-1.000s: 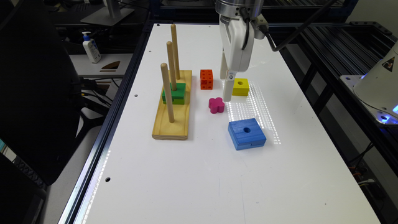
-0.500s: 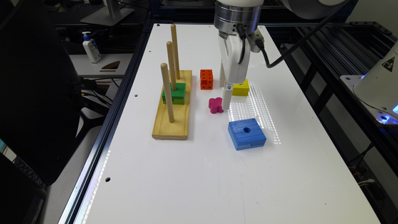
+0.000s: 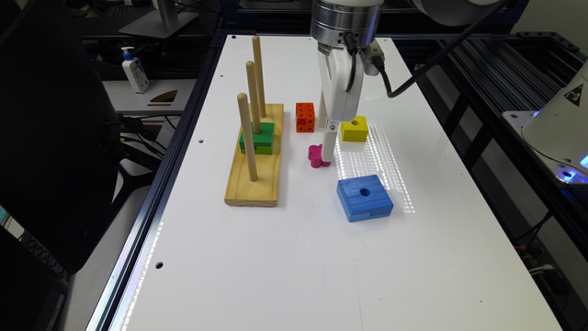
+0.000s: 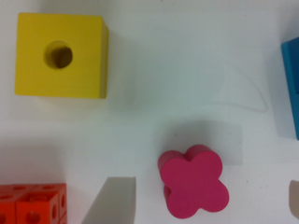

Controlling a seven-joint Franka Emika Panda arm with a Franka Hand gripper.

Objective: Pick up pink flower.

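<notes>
- Pink flower (image 3: 315, 155) (image 4: 193, 182) lies flat on the white table (image 3: 294, 257), lobed face up; its four lobes are even, so no long axis shows.
- It sits between the orange cube (image 3: 305, 116) and the blue block (image 3: 364, 197), with the yellow block (image 3: 354, 128) near.
- Gripper (image 4: 201, 198) is low around it, jaws wide, one fingertip (image 4: 114, 198) just beside, apart from the flower.

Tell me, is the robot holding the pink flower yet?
No, nothing is held. The open gripper has its fingers on either side of the pink flower, not squeezing it.
</notes>
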